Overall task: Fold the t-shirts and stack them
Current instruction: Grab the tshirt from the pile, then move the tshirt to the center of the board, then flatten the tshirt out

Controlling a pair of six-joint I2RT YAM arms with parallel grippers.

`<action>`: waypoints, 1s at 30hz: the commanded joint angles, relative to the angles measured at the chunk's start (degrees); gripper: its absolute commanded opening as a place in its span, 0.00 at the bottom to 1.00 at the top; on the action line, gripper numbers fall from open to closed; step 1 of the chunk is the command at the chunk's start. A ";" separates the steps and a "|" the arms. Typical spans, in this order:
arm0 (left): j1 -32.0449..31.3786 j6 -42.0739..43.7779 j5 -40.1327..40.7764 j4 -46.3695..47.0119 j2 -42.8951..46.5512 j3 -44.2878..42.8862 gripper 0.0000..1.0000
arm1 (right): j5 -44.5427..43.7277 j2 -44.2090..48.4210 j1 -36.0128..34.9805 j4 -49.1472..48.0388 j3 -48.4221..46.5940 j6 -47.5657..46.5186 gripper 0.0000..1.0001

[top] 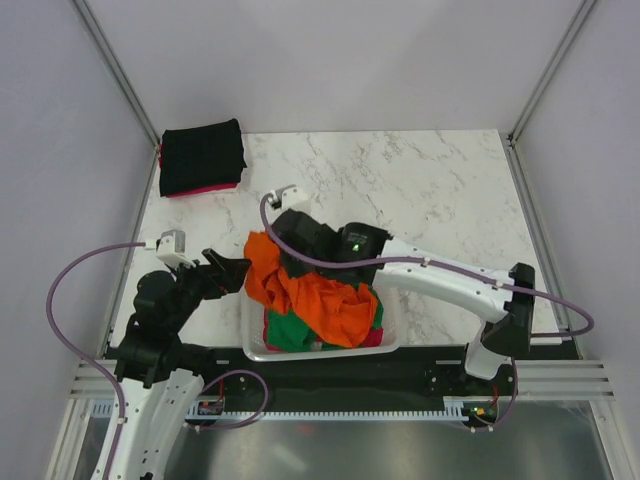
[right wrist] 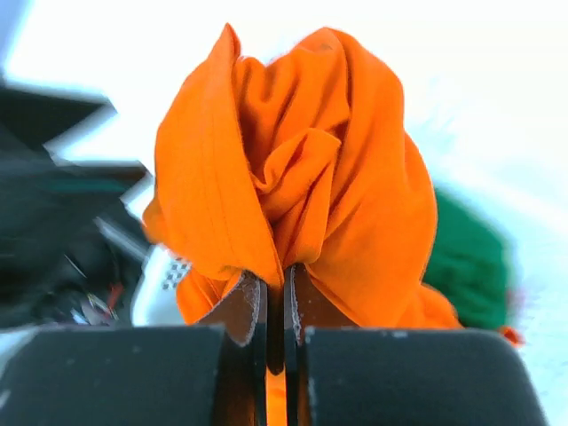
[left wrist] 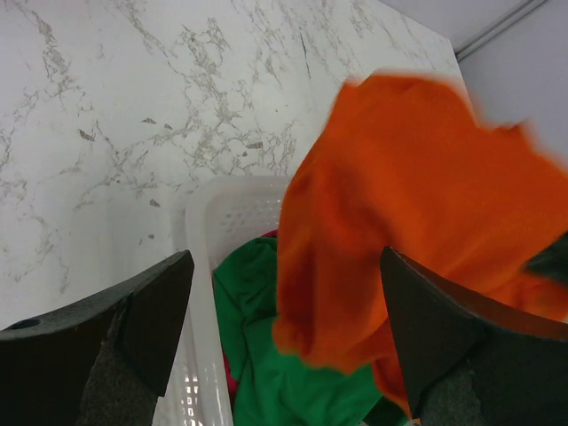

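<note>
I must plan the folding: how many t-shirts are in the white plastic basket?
3 visible: a bright orange fabric t-shirt on top, gripped by the right hand; a green one under it; a pink-red one by the basket rim. Others may be hidden below.

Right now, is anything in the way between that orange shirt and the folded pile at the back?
Nothing visible. The right gripper has the orange shirt pinched over the basket; only bare table lies between it and the folded pile. The open left gripper sits beside the shirt, off that line.
</note>
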State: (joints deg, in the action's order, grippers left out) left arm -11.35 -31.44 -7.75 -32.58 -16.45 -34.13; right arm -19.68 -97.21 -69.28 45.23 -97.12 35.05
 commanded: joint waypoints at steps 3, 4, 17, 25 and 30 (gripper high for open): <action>0.02 1.82 0.98 1.11 0.19 -0.50 0.92 | -18.88 7.99 1.86 12.42 -22.30 -8.58 0.00; -0.07 1.74 1.07 1.11 0.27 -0.50 0.92 | -23.08 9.65 2.39 13.03 -26.06 -10.16 0.00; -0.07 1.82 0.63 0.76 -1.83 -0.50 0.91 | -48.64 30.66 9.77 14.00 -7.67 -12.66 0.98; -0.07 2.52 -0.78 0.15 -5.52 -1.20 0.91 | -12.63 34.99 9.95 7.60 20.52 1.06 0.98; -0.07 2.53 -1.39 -0.03 -5.53 -1.29 0.91 | -5.01 35.33 9.95 1.35 34.26 6.34 0.98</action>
State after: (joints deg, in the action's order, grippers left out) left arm -11.35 -31.42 -7.94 -32.99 -22.17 -34.13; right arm -32.75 -63.59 -59.37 50.87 -66.24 35.73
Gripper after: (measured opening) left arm 0.916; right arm 0.982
